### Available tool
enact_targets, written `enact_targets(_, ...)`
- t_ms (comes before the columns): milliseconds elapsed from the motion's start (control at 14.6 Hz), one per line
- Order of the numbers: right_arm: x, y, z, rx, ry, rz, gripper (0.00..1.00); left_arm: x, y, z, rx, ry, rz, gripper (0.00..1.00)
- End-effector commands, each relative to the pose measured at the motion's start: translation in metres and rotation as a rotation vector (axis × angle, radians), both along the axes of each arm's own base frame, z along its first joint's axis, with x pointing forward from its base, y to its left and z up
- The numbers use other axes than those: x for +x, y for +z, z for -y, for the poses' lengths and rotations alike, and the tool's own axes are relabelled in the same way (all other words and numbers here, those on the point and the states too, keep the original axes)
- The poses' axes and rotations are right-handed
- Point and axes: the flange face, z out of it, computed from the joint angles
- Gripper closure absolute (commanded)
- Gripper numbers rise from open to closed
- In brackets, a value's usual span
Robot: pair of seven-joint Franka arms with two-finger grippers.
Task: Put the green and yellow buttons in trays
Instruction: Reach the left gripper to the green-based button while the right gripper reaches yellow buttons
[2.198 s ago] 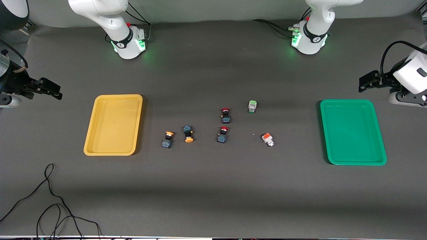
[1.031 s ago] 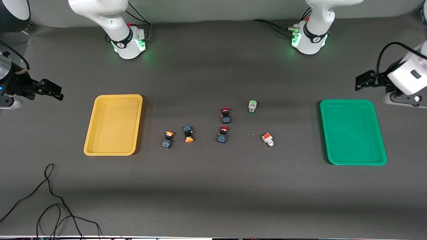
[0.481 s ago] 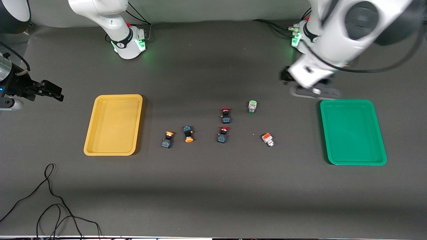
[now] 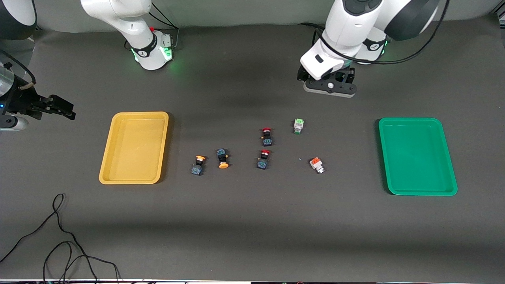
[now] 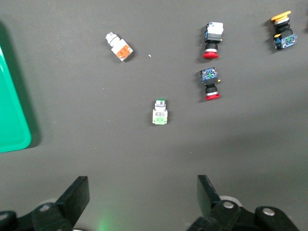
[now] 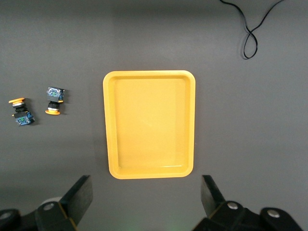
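The green-topped grey button (image 4: 298,126) and the orange-topped grey button (image 4: 317,164) lie mid-table; both show in the left wrist view, green-topped (image 5: 160,111) and orange-topped (image 5: 119,46). Two yellow-capped dark blue buttons (image 4: 198,165) (image 4: 222,157) lie near the yellow tray (image 4: 134,116) and show in the right wrist view (image 6: 20,110) (image 6: 54,100). The green tray (image 4: 417,122) sits at the left arm's end. My left gripper (image 4: 329,87) (image 5: 143,197) is open and empty, over bare table near its base. My right gripper (image 4: 65,108) (image 6: 147,197) waits open, high beside the yellow tray (image 6: 149,173).
Two red-capped dark blue switches (image 4: 267,136) (image 4: 263,159) lie between the yellow-capped pair and the grey pair. A black cable (image 4: 59,236) loops on the table near the front camera at the right arm's end.
My left arm has swung from over the table's end by the green tray to over the table near its base. The right arm and all buttons are unmoved.
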Motion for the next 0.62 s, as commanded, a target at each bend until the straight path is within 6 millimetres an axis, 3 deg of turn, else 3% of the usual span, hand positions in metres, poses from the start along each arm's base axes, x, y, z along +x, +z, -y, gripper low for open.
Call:
enact_targets(0, 0.003, 0.004, -0.039, 0.003, 0.000, 0.009, 0.00, -0.015, -0.055, -0.004, -0.023, 0.028, 0.028, 0.00)
enact_targets(206, 0.005, -0.012, -0.110, 0.037, -0.062, 0.000, 0.00, -0.011, -0.133, 0.003, -0.005, 0.013, 0.035, 0.00)
enact_targets(412, 0.011, -0.035, -0.148, 0.097, -0.032, -0.035, 0.00, 0.005, -0.214, 0.013, 0.018, -0.004, 0.036, 0.00)
enact_targets(550, 0.018, -0.054, -0.169, 0.124, -0.010, -0.032, 0.00, 0.008, -0.246, 0.015, 0.026, -0.013, 0.035, 0.00)
